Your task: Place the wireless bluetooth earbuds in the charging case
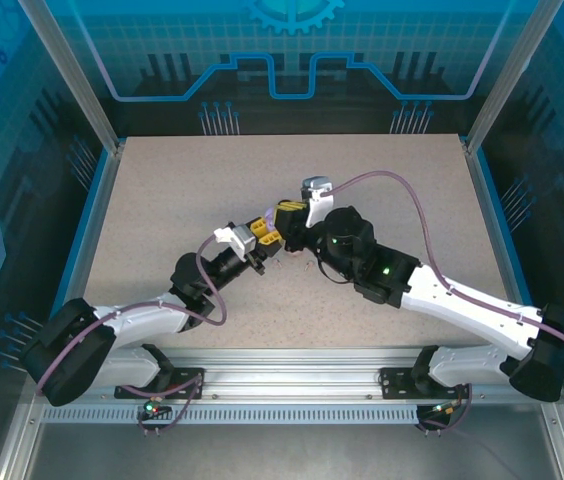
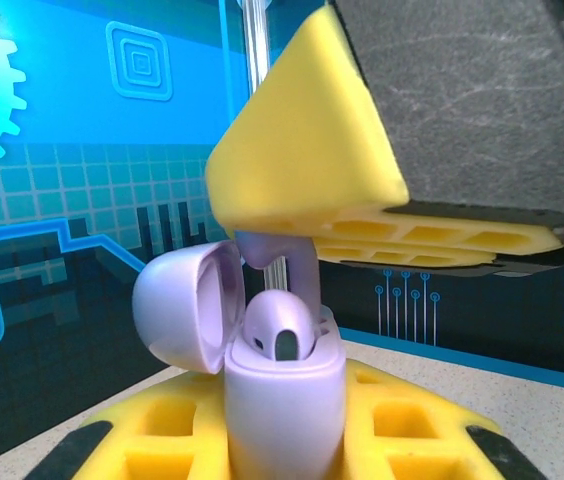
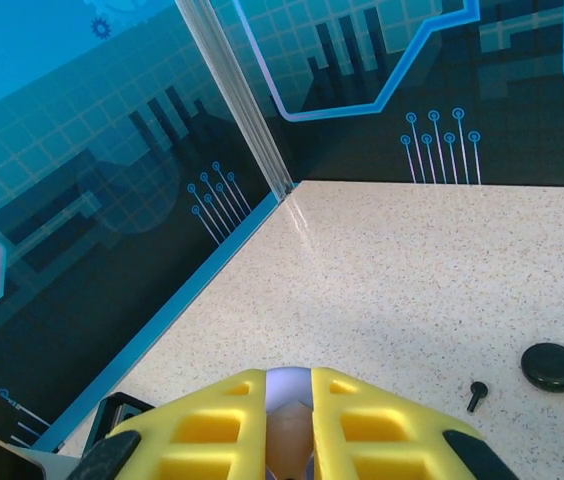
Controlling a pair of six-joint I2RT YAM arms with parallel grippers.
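Lilac case [image 2: 284,400] and earbud [image 2: 302,272] — speckled table [image 3: 412,270]

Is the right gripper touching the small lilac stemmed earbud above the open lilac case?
Touching. In the right wrist view the right gripper pinches the lilac earbud, yellow fingers against both its sides.

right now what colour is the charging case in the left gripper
Lilac, the case and the earbud seated in it; shows best in the left wrist view.

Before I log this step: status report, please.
Left gripper shut on open lilac charging case. Right gripper shut on lilac stemmed earbud, stem at case mouth. Second lilac earbud seated. No obstruction.
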